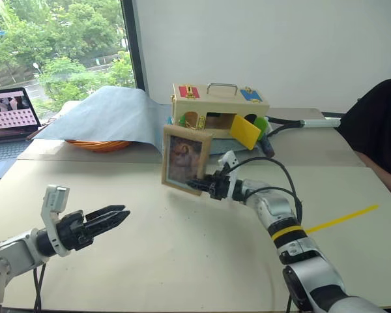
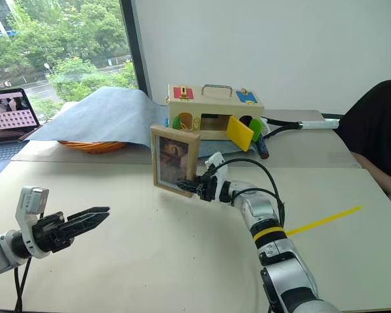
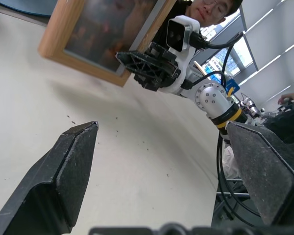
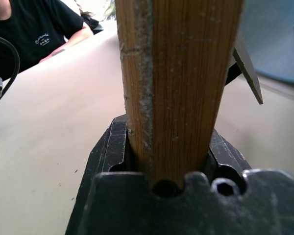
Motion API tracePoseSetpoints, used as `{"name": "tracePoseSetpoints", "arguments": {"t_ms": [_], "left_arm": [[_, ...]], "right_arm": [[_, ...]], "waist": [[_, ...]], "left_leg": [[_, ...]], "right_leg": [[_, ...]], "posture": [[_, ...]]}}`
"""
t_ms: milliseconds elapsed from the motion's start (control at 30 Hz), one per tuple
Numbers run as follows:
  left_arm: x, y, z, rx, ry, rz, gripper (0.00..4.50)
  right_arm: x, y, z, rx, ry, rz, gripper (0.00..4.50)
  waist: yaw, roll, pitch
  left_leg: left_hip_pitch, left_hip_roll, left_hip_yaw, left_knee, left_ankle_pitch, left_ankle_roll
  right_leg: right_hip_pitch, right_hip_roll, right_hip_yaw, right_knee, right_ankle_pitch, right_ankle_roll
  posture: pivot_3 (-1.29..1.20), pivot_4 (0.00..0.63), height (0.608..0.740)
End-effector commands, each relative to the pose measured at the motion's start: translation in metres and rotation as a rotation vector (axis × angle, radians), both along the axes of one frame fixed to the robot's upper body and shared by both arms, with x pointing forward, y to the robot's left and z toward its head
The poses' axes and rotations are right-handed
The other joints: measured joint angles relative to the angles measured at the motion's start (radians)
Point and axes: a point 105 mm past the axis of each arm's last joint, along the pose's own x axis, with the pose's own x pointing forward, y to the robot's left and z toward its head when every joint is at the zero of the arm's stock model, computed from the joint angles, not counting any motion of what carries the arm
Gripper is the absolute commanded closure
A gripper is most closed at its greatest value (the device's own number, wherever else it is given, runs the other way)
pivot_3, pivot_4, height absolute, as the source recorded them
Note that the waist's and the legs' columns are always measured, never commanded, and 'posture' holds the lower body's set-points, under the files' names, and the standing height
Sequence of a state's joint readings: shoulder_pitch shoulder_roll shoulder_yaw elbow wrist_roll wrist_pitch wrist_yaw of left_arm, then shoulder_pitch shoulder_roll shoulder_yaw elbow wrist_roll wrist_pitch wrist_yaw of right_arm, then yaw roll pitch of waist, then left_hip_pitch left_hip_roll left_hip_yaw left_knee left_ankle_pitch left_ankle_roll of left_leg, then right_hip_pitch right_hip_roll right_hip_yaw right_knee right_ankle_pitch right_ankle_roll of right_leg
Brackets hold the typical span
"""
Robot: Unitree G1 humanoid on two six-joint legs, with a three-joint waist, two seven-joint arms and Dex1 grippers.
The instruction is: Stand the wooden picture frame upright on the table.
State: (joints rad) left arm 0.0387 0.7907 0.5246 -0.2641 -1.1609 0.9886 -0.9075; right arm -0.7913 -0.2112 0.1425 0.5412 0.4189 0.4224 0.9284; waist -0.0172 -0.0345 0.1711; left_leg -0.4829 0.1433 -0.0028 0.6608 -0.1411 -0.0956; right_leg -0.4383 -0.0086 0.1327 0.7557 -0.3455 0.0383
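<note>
My right gripper (image 1: 199, 184) is shut on the right edge of the wooden picture frame (image 1: 184, 160), near its bottom. The frame is held nearly upright and slightly tilted, its brownish portrait facing me, its lower edge just over the beige table (image 1: 182, 261). The right wrist view looks along the frame's light-wood edge (image 4: 179, 73) clamped between the black fingers, with the fold-out stand (image 4: 247, 68) sticking out behind. My left gripper (image 1: 117, 216) hovers open and empty over the table at the left, apart from the frame. Its fingers (image 3: 68, 171) stand wide.
A pale wooden box (image 1: 218, 107) with coloured flaps and a metal handle stands behind the frame. A pale blue cloth (image 1: 104, 114) covers an orange basket (image 1: 98, 145) at the back left, by a laptop (image 1: 6, 120). Yellow tape (image 1: 342, 220) and a person in black (image 1: 378, 124) are at the right.
</note>
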Motion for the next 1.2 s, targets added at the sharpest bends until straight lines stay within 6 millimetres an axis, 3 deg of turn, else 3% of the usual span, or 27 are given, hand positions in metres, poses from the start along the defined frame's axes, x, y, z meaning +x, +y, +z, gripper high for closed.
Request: {"name": "tracePoseSetpoints", "arguments": {"t_ms": [33,233,433,500,533,667,733,900,1000,1100,1200], "left_arm": [[-0.002,-0.006,0.002,0.048,-0.054,-0.010,0.00],[0.003,-0.008,-0.001,0.066,-0.077,-0.007,0.00],[0.010,-0.011,-0.006,0.120,-0.091,-0.008,0.00],[0.013,-0.011,-0.006,0.125,-0.100,-0.005,0.00],[0.015,-0.011,-0.006,0.132,-0.103,-0.006,0.00],[0.023,-0.013,-0.009,0.164,-0.110,-0.013,0.00],[0.026,-0.013,-0.009,0.174,-0.123,-0.004,0.00],[0.034,-0.005,-0.006,0.192,-0.163,0.071,0.00],[0.042,0.004,-0.014,0.284,-0.194,0.175,0.00],[0.053,0.021,-0.016,0.360,-0.259,0.353,0.00],[0.061,0.034,-0.028,0.556,-0.317,0.429,0.00]], "right_arm": [[-0.008,0.002,0.000,0.051,0.062,0.047,3.26],[-0.036,0.009,-0.020,0.024,0.135,0.154,3.26],[-0.043,0.011,-0.028,-0.023,0.112,0.146,3.27],[-0.044,0.011,-0.028,-0.018,0.125,0.147,2.27],[-0.045,0.010,-0.027,-0.015,0.130,0.152,2.13],[-0.043,0.002,-0.018,0.002,0.122,0.125,0.70],[-0.041,-0.011,-0.015,0.003,0.128,0.091,0.05],[-0.046,-0.055,-0.011,-0.036,0.109,-0.009,0.02],[-0.060,-0.089,-0.012,-0.120,0.034,-0.069,0.02],[-0.090,-0.114,-0.010,-0.202,-0.099,-0.079,0.02],[-0.111,-0.133,-0.003,-0.256,-0.177,-0.134,0.02]], "waist": [[0.001,0.000,0.000],[0.004,0.000,0.000],[-0.003,0.000,0.000],[-0.002,0.000,0.000],[0.000,0.000,0.000],[0.003,0.000,0.000],[0.004,0.000,0.000],[0.016,0.000,0.000],[0.022,0.000,0.000],[0.027,0.001,-0.001],[0.026,0.001,-0.001]], "left_leg": [[0.000,0.000,0.000,0.000,0.000,0.000],[0.000,0.000,0.000,0.000,0.000,0.000],[0.001,0.000,0.000,-0.001,0.000,0.000],[0.001,0.000,0.000,-0.001,0.000,0.000],[0.001,0.000,0.000,-0.001,0.000,0.000],[0.001,0.000,0.000,-0.001,0.000,0.000],[0.001,0.000,0.000,0.000,0.000,0.000],[0.000,0.000,0.000,0.000,0.000,0.000],[0.000,0.000,0.000,-0.001,0.000,0.000],[0.000,0.000,0.000,-0.001,-0.001,0.001],[0.000,0.000,0.000,-0.001,-0.001,0.001]], "right_leg": [[0.001,0.000,0.000,-0.001,0.000,0.000],[0.001,0.000,0.000,-0.002,0.000,0.000],[0.001,0.000,0.000,-0.002,0.000,0.000],[0.001,0.000,0.000,-0.002,0.000,0.000],[0.001,0.000,0.000,-0.002,0.000,0.000],[0.002,0.000,0.000,-0.002,0.000,0.000],[0.002,0.000,0.000,-0.003,0.000,0.001],[0.002,0.000,0.000,-0.004,0.000,0.001],[0.002,0.000,0.000,-0.005,0.000,0.001],[0.003,0.000,0.000,-0.005,-0.001,0.002],[0.003,0.000,0.000,-0.006,-0.001,0.003]], "posture": [[0.00,0.150,0.667],[0.00,0.150,0.667],[0.00,0.150,0.667],[0.00,0.150,0.667],[0.00,0.150,0.667],[0.00,0.150,0.667],[0.00,0.150,0.667],[0.00,0.150,0.667],[0.00,0.150,0.667],[0.00,0.150,0.667],[0.00,0.150,0.667]]}}
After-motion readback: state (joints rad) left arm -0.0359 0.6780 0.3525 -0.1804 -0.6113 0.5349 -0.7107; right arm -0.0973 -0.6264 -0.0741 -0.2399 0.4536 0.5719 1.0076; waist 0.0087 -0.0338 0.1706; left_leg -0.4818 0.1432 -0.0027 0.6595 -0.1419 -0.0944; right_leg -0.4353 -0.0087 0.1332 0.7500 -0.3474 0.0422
